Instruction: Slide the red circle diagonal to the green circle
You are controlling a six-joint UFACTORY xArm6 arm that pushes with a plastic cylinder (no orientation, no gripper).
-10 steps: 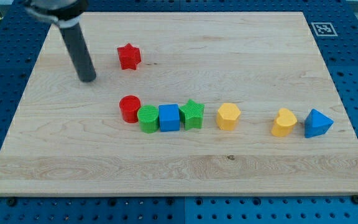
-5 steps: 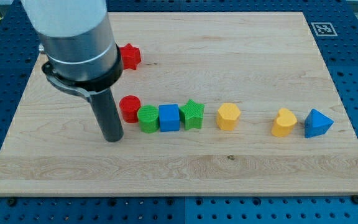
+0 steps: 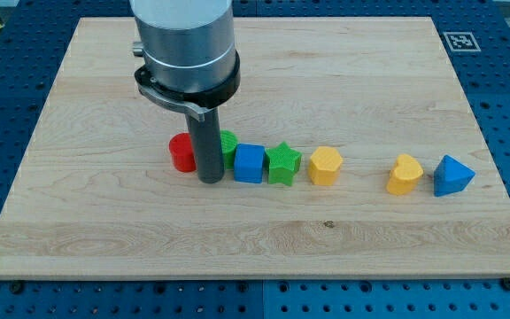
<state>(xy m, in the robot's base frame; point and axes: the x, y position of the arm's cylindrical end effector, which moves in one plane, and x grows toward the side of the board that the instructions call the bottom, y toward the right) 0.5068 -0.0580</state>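
Observation:
The red circle (image 3: 181, 152) stands on the wooden board (image 3: 78, 204), left of centre. The green circle (image 3: 227, 142) sits just right of it and slightly higher, mostly hidden behind my rod. My tip (image 3: 210, 178) rests on the board between the two circles, at their lower side, touching or nearly touching both. The arm's grey body covers the board's upper middle.
A blue cube (image 3: 249, 163), a green star (image 3: 283, 163) and a yellow hexagon (image 3: 325, 166) run in a row to the right of the green circle. A yellow heart (image 3: 405, 175) and a blue triangle (image 3: 452, 175) lie further right. The red star is hidden.
My tip moved from the upper left down past the red circle, then right to between the circles. The green circle shifted up and right; the blue cube and green star slid slightly right.

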